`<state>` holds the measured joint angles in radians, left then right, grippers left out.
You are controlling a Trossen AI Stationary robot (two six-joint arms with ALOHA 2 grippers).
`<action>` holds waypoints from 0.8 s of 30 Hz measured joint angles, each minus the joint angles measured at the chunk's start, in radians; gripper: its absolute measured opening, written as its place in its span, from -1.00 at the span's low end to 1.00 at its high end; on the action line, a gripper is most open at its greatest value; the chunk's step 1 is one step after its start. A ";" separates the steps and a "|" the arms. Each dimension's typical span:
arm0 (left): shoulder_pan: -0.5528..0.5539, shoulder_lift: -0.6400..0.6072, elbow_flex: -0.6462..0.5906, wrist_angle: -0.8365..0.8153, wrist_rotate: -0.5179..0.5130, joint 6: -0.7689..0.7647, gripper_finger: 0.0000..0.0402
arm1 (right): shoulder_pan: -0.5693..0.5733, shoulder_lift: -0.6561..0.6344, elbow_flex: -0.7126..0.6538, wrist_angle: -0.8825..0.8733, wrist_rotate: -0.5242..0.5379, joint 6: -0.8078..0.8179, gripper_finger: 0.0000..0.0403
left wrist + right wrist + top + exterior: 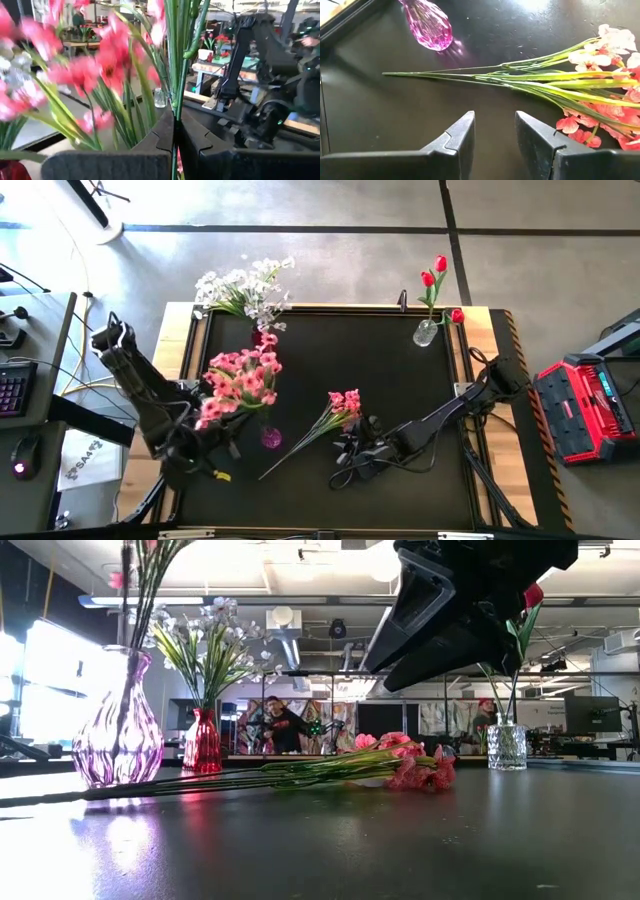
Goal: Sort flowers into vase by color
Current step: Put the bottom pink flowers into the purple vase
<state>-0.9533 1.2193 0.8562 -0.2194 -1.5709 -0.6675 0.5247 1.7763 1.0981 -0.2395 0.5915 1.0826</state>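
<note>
My left gripper (225, 435) is level at the table's left, shut on the green stems of a pink flower bunch (240, 380). The stems stand in the purple vase (118, 740). A second pink spray (325, 420) lies flat on the black mat, blossoms toward the far side, stem end toward the near left. My right gripper (495, 135) hovers open just beside its stems (520, 80), touching nothing. White flowers (245, 288) stand in a red vase (202, 743). Red tulips (435, 275) stand in a clear vase (426, 332). My left gripper pinches thin green stems (175, 107) of the pink bunch between its two shut fingers (160, 135). The fingers come in level and lie across the stems. The stems stand upright, blossoms above the fingers. Their lower ends are hidden behind the fingers.
The red vase and the clear vase stand along the mat's far edge. A raised black rim (480, 360) frames the mat. A red case (590, 405) sits right of the table. A person (280, 725) shows in the room beyond.
</note>
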 joint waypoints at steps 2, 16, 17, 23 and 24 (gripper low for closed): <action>0.006 0.030 -0.017 -0.002 -0.001 -0.051 -1.00 | 0.000 0.000 0.000 0.000 0.001 -0.005 -0.36; 0.048 0.211 -0.027 0.000 0.117 -0.221 -0.82 | 0.015 0.000 0.000 -0.100 -0.039 0.376 -0.35; 0.050 0.214 -0.027 0.001 0.143 -0.223 -0.76 | 0.015 0.000 0.000 -0.109 -0.056 0.431 -0.35; 0.046 0.207 -0.026 0.003 0.308 -0.220 -0.37 | 0.015 0.009 0.000 -0.114 -0.098 0.668 -0.35; 0.043 0.200 -0.026 0.004 0.346 -0.209 -0.30 | 0.013 0.018 0.000 -0.113 -0.110 0.714 -0.35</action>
<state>-0.9099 1.4197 0.8299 -0.2159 -1.2253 -0.8768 0.5373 1.7943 1.0981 -0.3530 0.4814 1.7965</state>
